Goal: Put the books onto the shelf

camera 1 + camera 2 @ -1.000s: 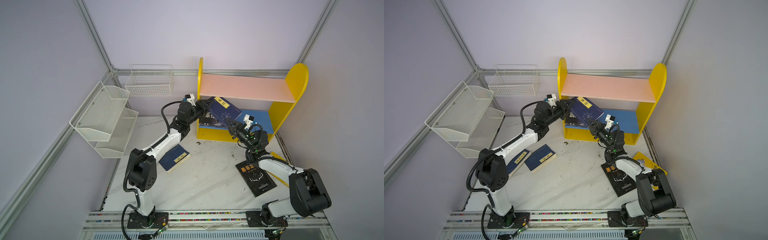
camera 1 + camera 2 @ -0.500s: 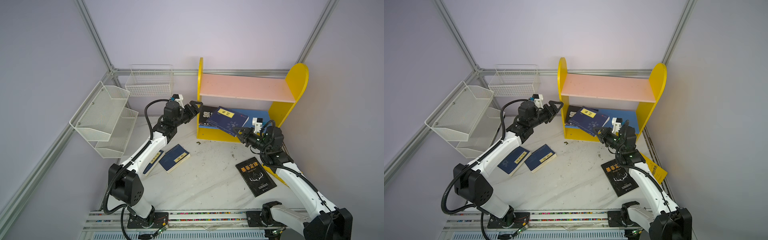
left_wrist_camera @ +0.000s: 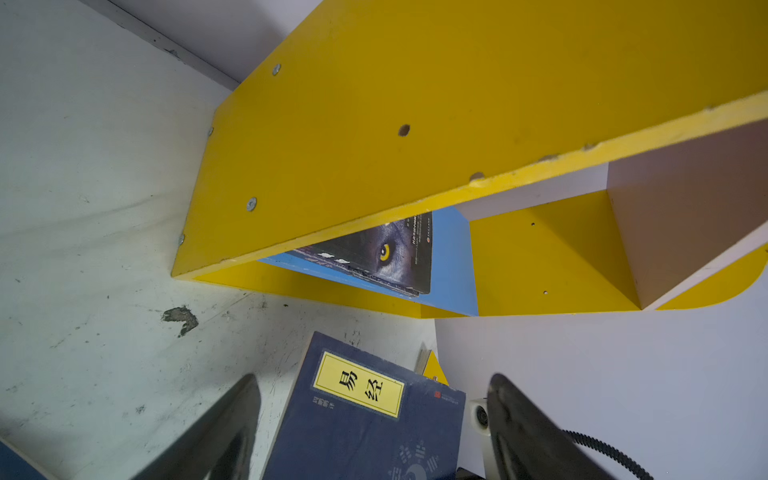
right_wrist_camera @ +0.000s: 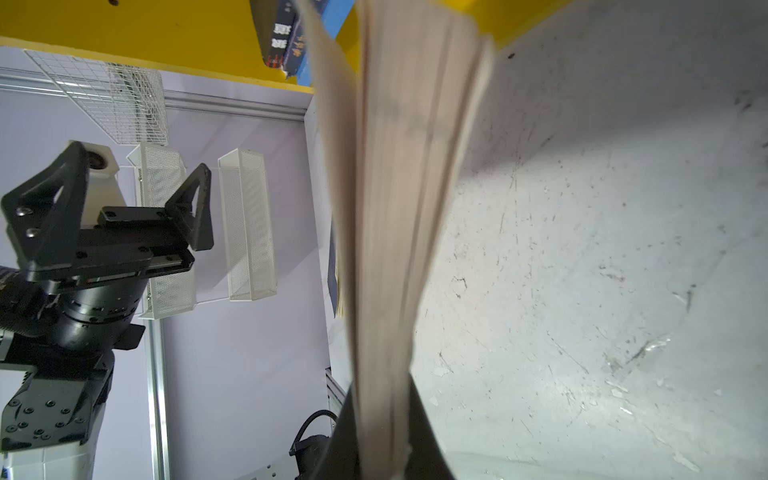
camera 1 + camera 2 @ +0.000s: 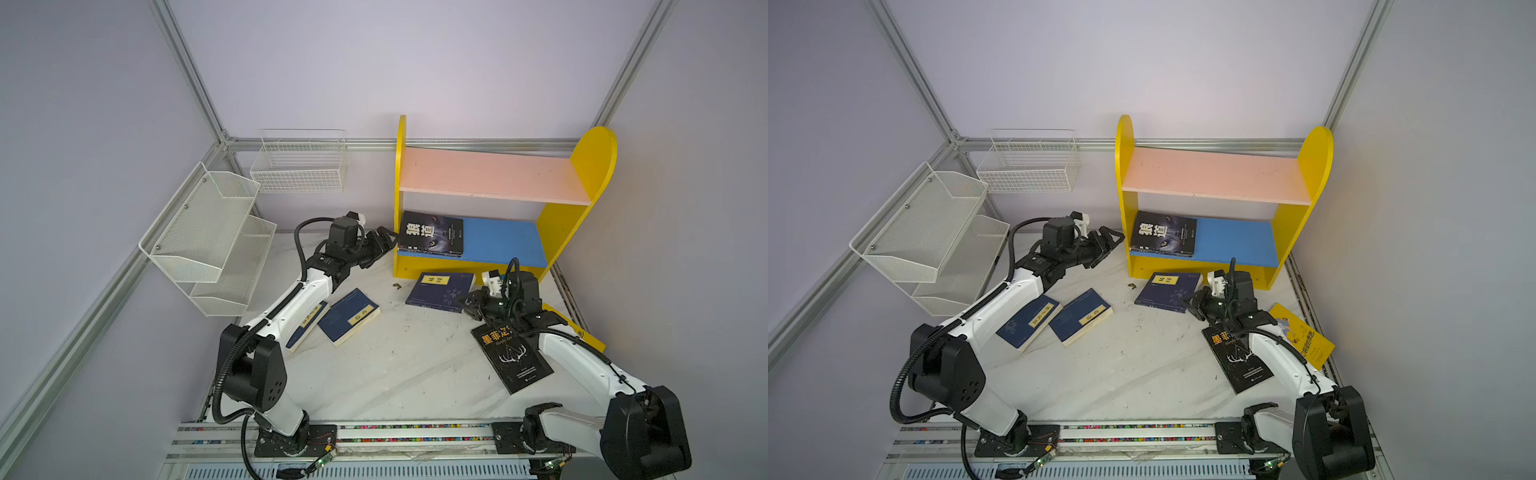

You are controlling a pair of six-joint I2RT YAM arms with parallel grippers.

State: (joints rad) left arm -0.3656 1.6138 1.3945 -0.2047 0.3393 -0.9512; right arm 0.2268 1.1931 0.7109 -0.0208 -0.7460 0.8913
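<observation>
Two books in so far: wolf book (image 5: 431,232) lies flat on another at the 9 o'clock end of the blue board (image 5: 503,245) of the shelf (image 5: 590,166), and the pink board (image 5: 490,178) is bare. My right gripper (image 5: 465,303) is clamped on the page edge of a navy book (image 5: 440,289), which is held up over the table (image 5: 395,374) at the shelf's 6 o'clock, not on it yet. My left gripper (image 5: 382,249) has its jaws wide and holds nothing, just beside the shelf's 9 o'clock side. Left to do by my count: that navy book, the navy pair (image 5: 1080,316) at table 9 o'clock, the antler book (image 5: 513,357) at 4 o'clock and the yellow book (image 5: 1302,336) at 3 o'clock by the edge. I judge roughly two of seven done, early stage
</observation>
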